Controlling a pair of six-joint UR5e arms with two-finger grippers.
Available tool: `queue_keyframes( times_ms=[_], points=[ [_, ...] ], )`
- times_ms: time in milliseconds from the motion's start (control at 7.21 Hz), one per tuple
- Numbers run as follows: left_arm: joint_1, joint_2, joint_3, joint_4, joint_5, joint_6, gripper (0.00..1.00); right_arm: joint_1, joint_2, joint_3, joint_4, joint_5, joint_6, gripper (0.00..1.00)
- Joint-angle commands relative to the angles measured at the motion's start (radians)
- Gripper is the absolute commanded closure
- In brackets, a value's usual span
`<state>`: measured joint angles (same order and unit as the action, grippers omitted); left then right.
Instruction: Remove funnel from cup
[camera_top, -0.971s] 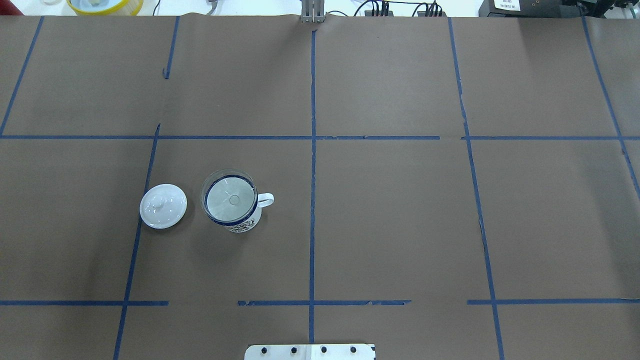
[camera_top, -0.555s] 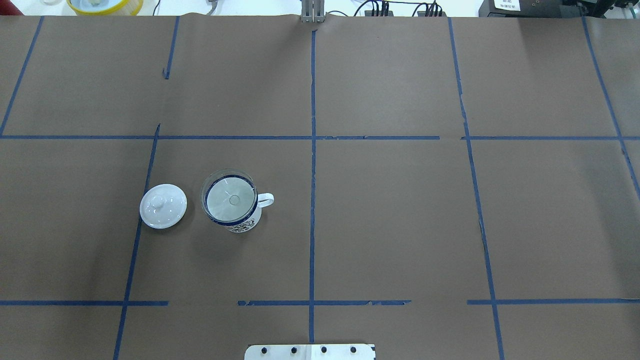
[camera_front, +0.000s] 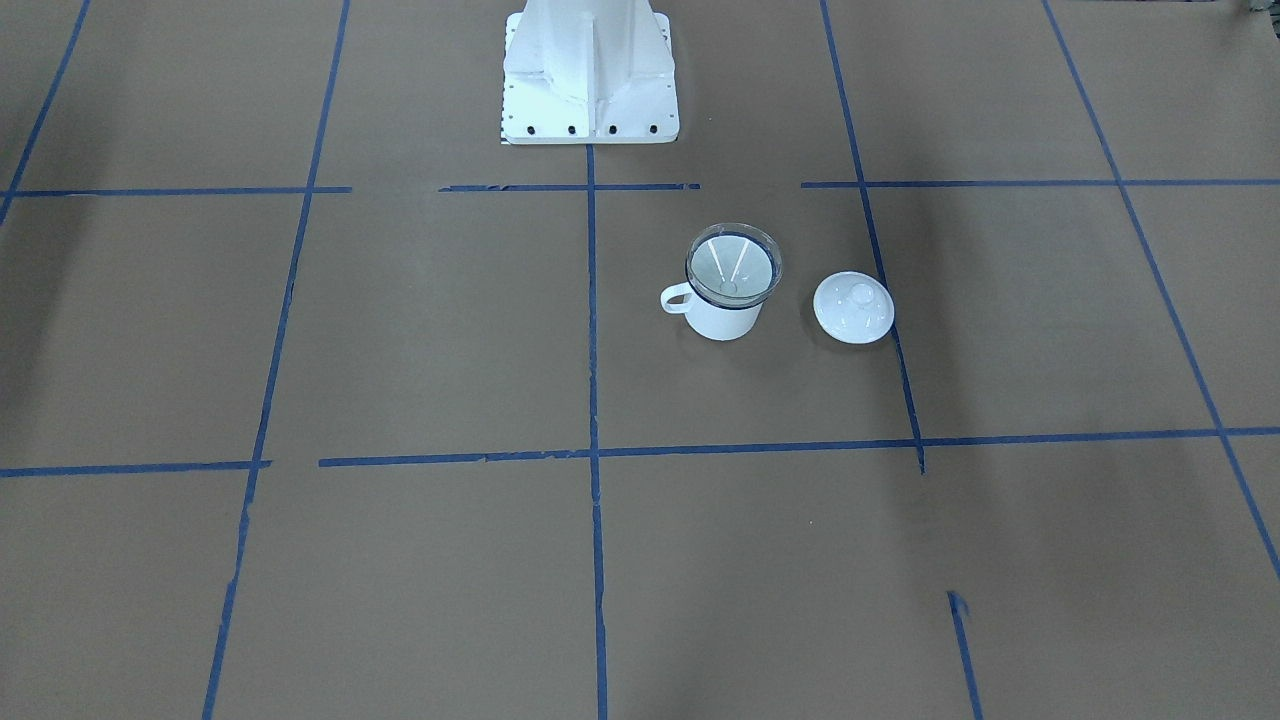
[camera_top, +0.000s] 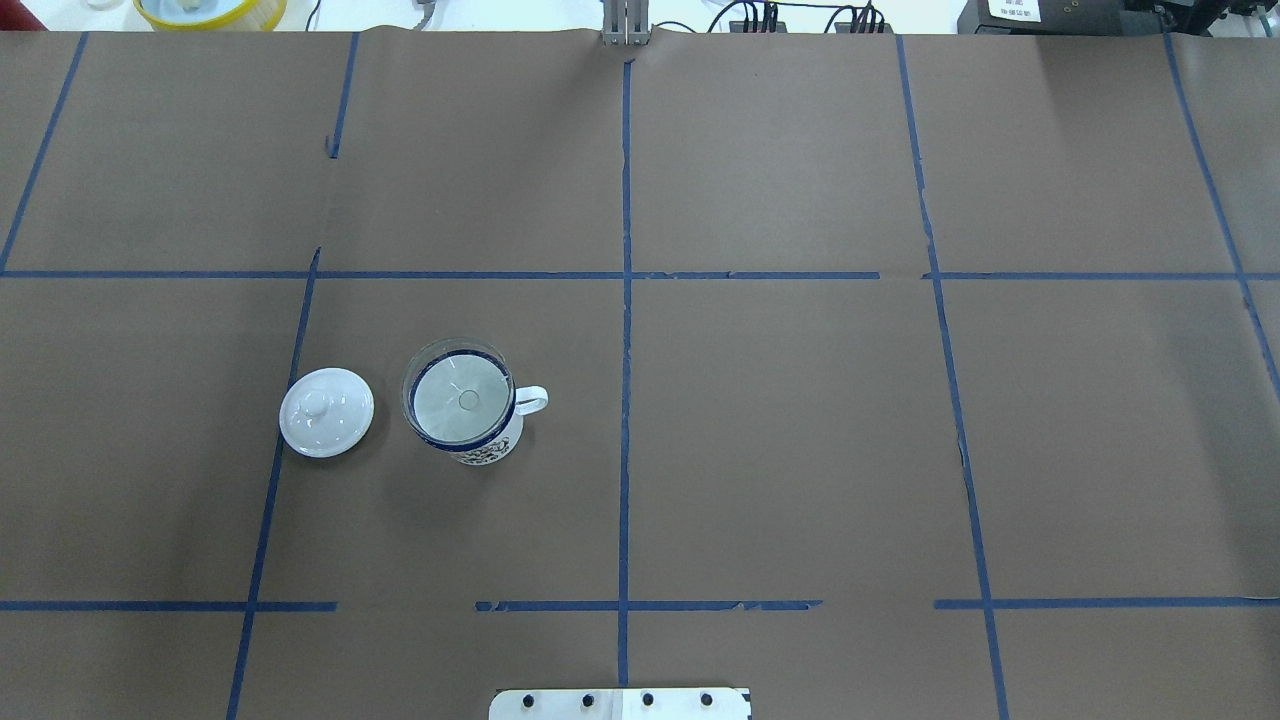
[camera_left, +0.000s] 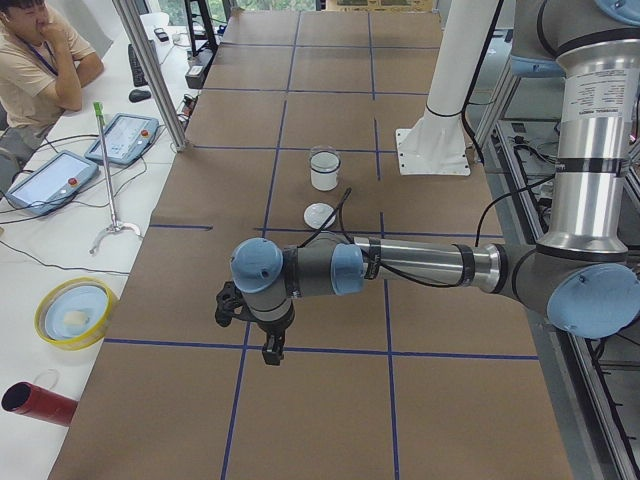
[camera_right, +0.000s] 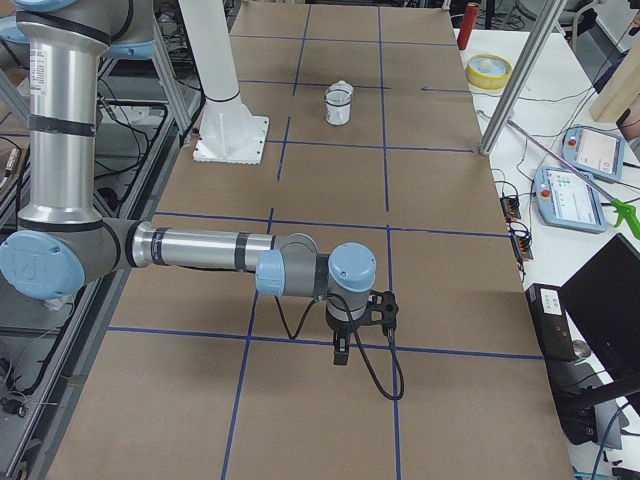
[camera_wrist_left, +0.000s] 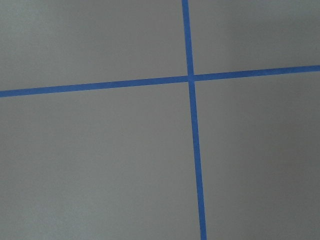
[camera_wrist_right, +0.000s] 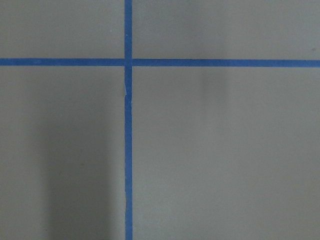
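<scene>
here's the desk (camera_top: 800, 450), brown paper ruled into a grid by blue tape (camera_top: 625, 330), filling the overhead view. the left arm (camera_left: 420, 262) stretches low across the desk in the left side view, and the right arm (camera_right: 200, 248) does the same in the right side view, each near its own end of the desk and well apart from the crockery. the left tool (camera_left: 270, 352) hangs pointing down over a tape line, the right tool (camera_right: 341, 353) likewise; from these side angles i cannot tell whether either is wide or narrow, and both wrist cameras show only paper and a tape crossing. on to the cup (camera_top: 492, 446): upright on the robot's left half of the desk, handle towards the centre tape line. just beside it, on its other side and not touching, the white lid (camera_top: 326, 412) lies knob up on a tape line. and the funnel (camera_top: 460, 398) sits in the cup's mouth, clear rim resting on the dark blue rim, nothing gripping it.
</scene>
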<state>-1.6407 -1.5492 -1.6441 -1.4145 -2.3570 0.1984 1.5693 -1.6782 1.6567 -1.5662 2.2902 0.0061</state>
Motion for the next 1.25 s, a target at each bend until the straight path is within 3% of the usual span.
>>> queue_keyframes(
  times_ms=[0,277,555,1109],
  points=[
    [-0.004,0.030,-0.008,-0.096,-0.004,0.003,0.00,0.000,0.000,0.000,0.000,0.000,0.000,0.00],
    [0.019,0.018,-0.115,-0.188,-0.002,-0.269,0.00,0.000,0.000,0.000,0.000,0.000,0.000,0.00],
    [0.164,0.006,-0.216,-0.238,-0.004,-0.618,0.00,0.000,0.000,0.000,0.000,0.000,0.000,0.00],
    [0.531,-0.303,-0.234,-0.200,0.010,-1.560,0.00,0.000,0.000,0.000,0.000,0.000,0.000,0.00]
  ],
)
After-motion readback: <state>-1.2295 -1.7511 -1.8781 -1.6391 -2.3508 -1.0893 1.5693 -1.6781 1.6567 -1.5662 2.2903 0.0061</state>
